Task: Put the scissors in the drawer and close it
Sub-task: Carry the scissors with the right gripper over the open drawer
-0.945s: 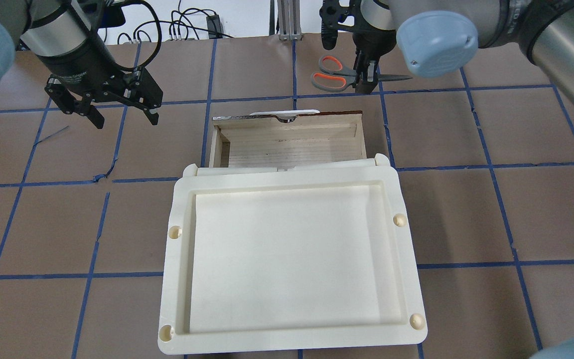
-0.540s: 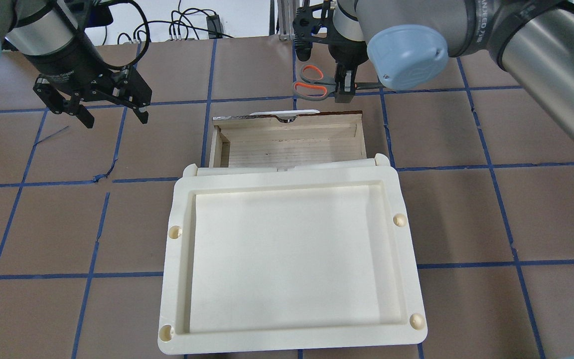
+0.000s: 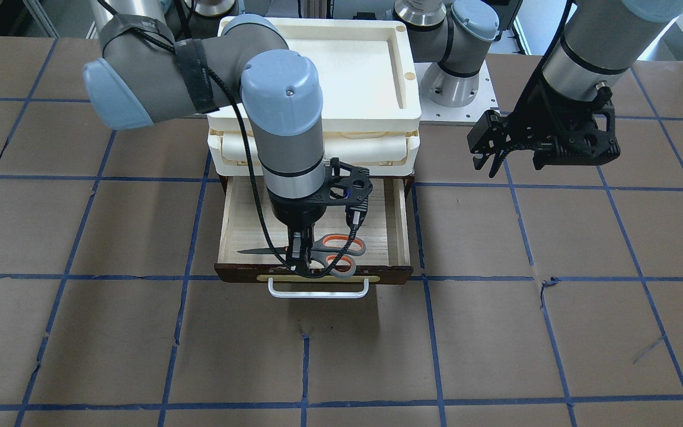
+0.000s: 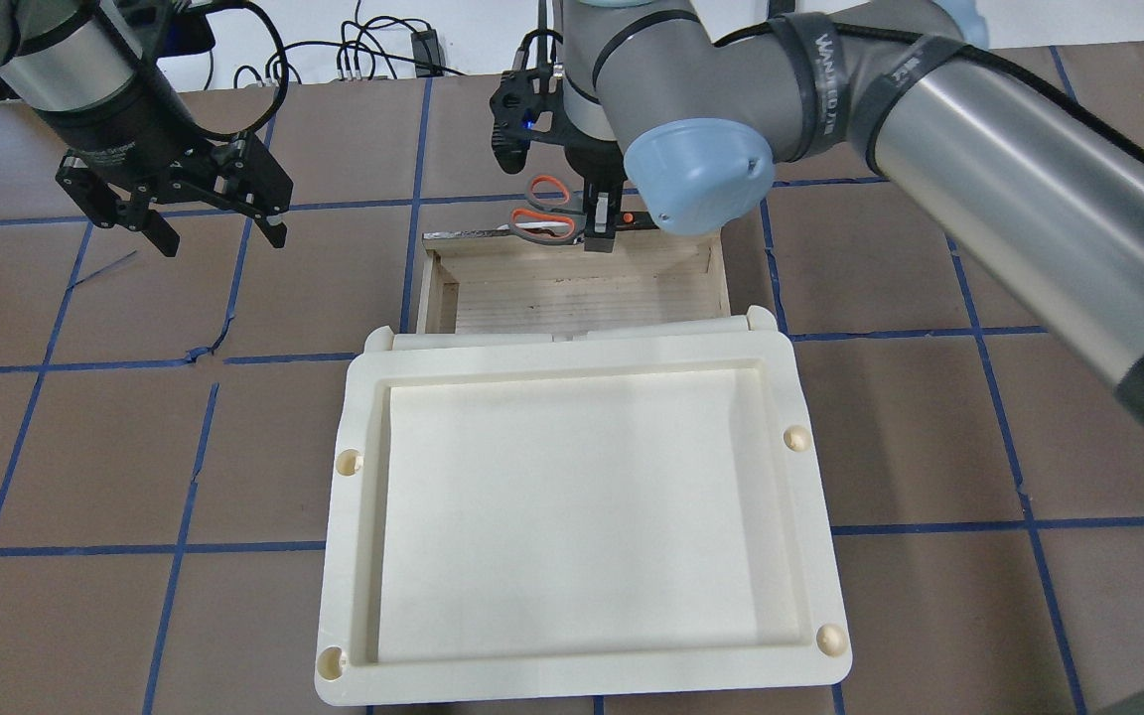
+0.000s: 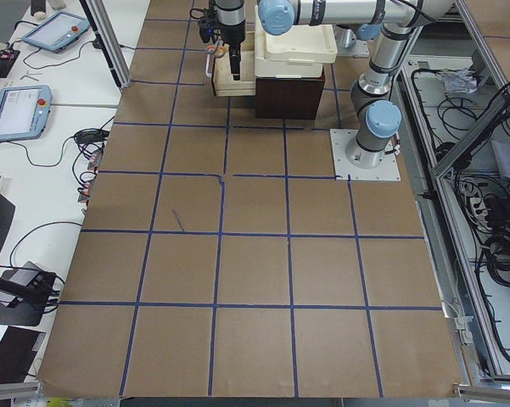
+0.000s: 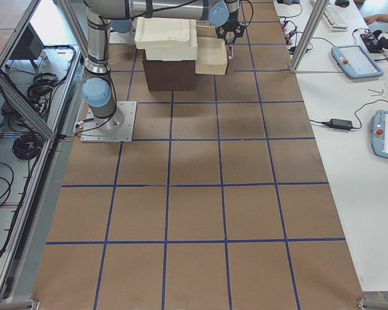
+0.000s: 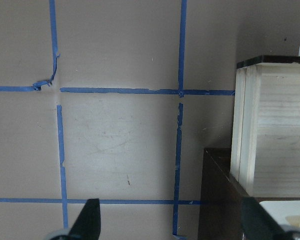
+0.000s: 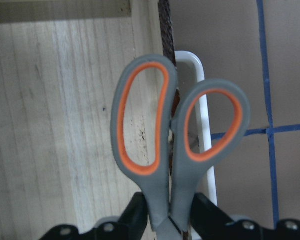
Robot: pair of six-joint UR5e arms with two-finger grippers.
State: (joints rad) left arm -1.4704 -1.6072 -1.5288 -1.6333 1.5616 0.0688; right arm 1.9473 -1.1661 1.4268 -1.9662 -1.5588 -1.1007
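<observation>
In the right gripper (image 4: 599,230), clamped shut on it, we find one pair of scissors (image 8: 169,177) above the front rim of the one open drawer (image 3: 246,225); left gripper (image 4: 224,238) spread wide, empty.

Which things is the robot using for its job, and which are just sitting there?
For the job: scissors; drawer; right gripper, holding the scissors over the drawer.

Just there: cream tray unit; left gripper, open and off to the side; blue tape lines.

Right claw (image 4: 599,236) pinched, left claw (image 4: 222,238) splayed
</observation>
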